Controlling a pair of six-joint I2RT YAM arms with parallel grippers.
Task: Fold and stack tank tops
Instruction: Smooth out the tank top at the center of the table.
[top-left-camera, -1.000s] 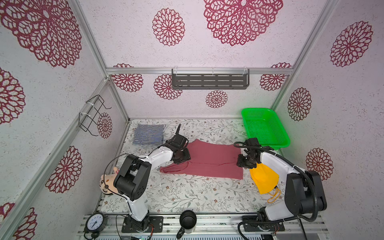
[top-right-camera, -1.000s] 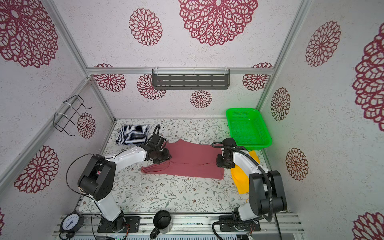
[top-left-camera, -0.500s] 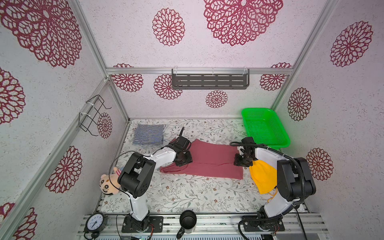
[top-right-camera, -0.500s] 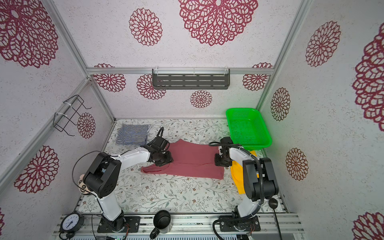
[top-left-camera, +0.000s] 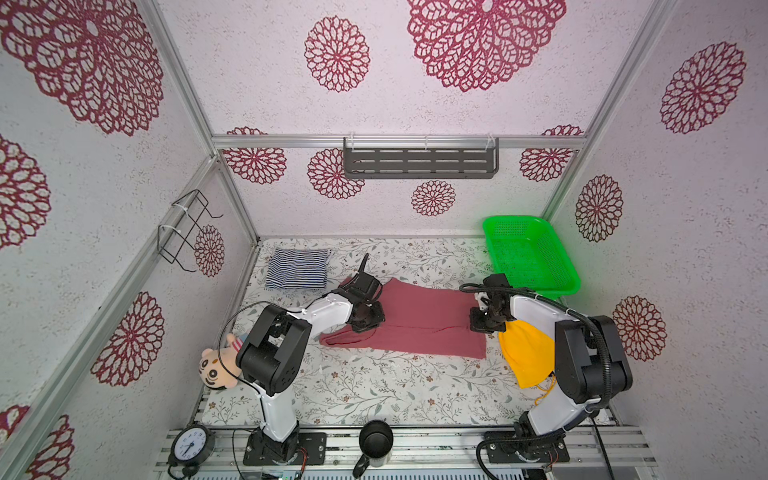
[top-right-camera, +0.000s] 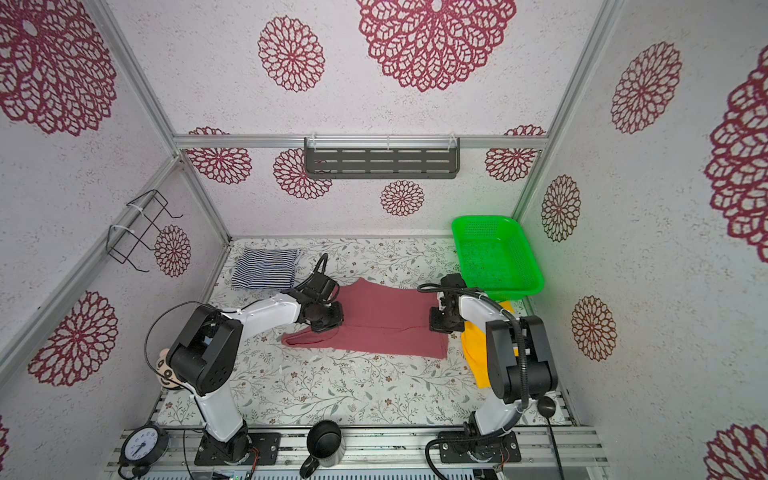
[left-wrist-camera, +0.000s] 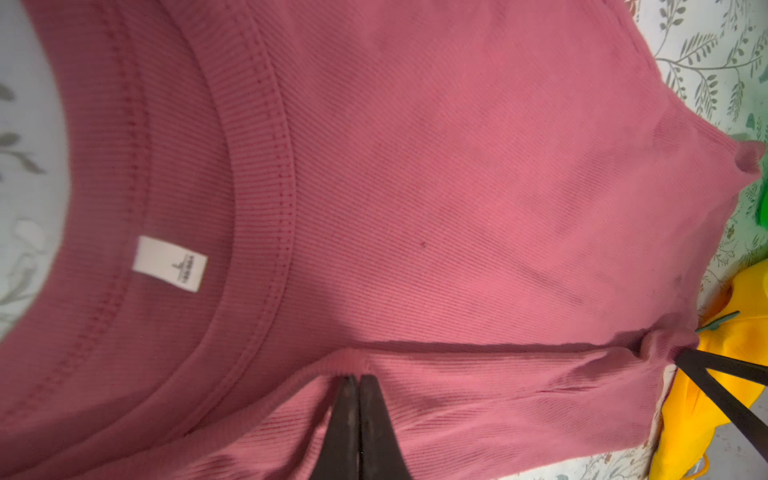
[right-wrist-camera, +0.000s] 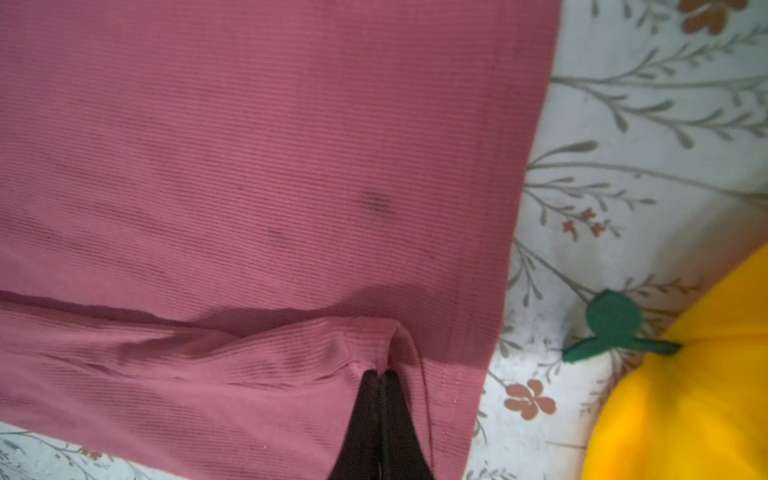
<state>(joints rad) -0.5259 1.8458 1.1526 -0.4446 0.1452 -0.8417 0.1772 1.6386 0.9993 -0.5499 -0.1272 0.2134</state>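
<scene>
A red top (top-left-camera: 424, 320) is laid flat across the middle of a floral table (top-left-camera: 353, 386), with one long edge folded over. The left gripper (left-wrist-camera: 357, 377) is closed tight on that fold near the neckline (a white label (left-wrist-camera: 170, 264) is seen inside the collar). The right gripper (right-wrist-camera: 380, 374) is pinched on the same fold near the hem. A striped top (top-left-camera: 297, 269) is lying folded at the back left corner, apart. A yellow cloth (top-left-camera: 525, 353) is spread just beside the hem.
</scene>
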